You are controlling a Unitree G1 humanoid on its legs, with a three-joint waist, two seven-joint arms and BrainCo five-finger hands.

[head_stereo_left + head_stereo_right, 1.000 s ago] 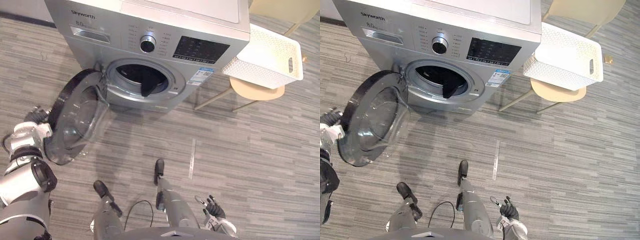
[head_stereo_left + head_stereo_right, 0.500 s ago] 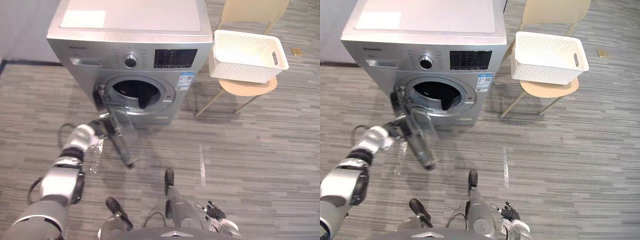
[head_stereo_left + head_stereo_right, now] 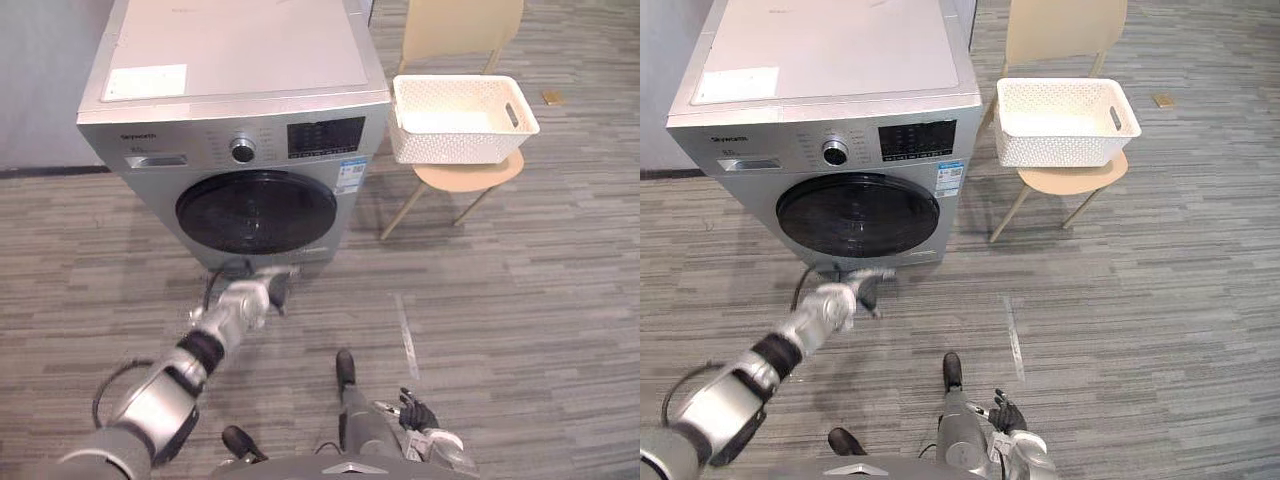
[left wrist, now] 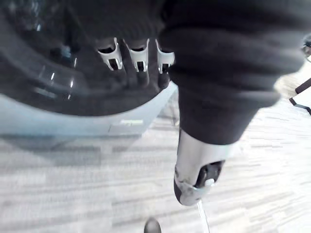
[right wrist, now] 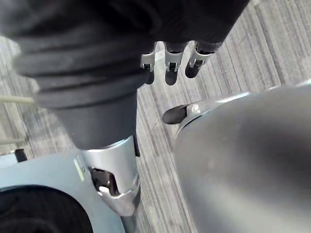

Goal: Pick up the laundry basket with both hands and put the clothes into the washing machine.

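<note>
One silver washing machine (image 3: 230, 90): its dark round door (image 3: 256, 212) is shut, hiding the drum. One white perforated laundry basket (image 3: 462, 142) sits on the beige chair (image 3: 455, 25) beside it. The left hand (image 3: 250, 300) below the door and the right hand (image 3: 415, 412) both have released fingers.

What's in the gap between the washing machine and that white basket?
Nothing but chair legs and a narrow strip of grey floor. The washing machine and the laundry basket, which sits on a chair, stand close together. The right eye view shows it best.

beige chair (image 3: 456, 28), grey plank floor (image 3: 530, 300)
</note>
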